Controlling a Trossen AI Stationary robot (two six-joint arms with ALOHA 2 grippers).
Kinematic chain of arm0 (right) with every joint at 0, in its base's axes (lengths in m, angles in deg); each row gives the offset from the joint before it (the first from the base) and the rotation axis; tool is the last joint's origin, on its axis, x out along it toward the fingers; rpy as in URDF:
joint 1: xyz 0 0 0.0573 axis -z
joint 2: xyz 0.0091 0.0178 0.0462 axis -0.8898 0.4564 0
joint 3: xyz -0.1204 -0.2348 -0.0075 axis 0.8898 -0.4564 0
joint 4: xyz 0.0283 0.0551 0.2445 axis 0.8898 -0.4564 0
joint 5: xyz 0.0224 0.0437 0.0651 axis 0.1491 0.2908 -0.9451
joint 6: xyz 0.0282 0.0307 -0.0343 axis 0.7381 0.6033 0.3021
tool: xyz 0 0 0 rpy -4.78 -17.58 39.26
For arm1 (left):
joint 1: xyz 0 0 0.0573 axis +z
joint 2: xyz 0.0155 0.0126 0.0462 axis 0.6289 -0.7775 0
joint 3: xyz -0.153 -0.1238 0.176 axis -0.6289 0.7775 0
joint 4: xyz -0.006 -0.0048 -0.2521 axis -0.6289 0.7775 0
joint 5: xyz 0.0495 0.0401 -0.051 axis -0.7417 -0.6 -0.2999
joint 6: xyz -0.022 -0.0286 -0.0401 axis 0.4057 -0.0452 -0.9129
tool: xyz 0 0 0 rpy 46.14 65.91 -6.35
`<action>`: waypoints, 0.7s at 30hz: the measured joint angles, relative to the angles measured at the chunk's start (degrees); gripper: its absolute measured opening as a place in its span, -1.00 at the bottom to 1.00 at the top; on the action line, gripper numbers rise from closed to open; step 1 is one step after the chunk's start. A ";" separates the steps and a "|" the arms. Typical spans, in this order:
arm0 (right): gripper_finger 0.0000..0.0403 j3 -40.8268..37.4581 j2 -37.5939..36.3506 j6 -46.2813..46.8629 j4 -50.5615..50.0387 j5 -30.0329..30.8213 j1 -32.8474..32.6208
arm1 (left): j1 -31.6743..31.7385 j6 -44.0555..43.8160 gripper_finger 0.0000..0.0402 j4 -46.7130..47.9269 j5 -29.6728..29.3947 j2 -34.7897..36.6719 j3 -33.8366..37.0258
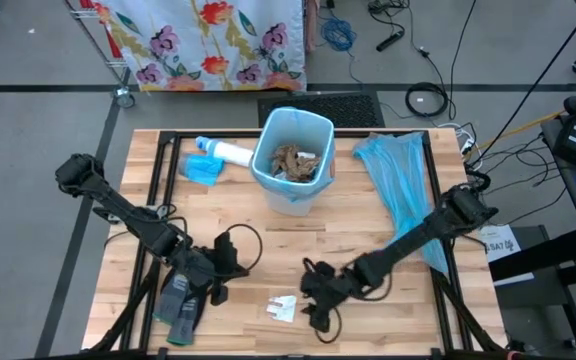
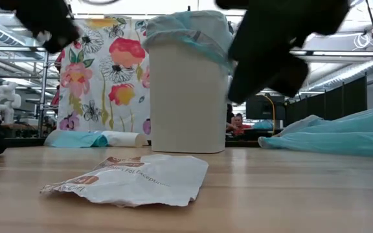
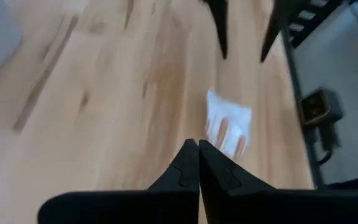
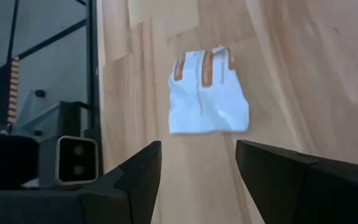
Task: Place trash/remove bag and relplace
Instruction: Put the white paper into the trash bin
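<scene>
My right claw hangs released just short of the last white wrapper on the worktop. Beyond it the lined bin holds brown wads; the bag swap remains. Left claw waits clenched.

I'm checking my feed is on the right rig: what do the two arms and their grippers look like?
Both arms are dark, nearly black, with slim jointed links, and a black cable loops from each wrist. The left gripper ends in two flat black fingers with pointed tips and a stepped, notched inner edge. The right gripper has two broad, black, wedge-shaped fingers. No markings show on either.
</scene>
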 joint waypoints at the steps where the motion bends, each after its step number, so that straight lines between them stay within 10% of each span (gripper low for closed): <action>1: -0.01 0.77 0.95 -1.20 0.09 -0.85 0.65 | -0.48 -0.62 -1.00 -0.38 0.02 0.31 1.24; 21: -0.01 33.59 24.17 -20.85 -24.37 -1.18 6.22 | -6.98 -5.17 -1.00 -1.16 1.48 3.95 9.30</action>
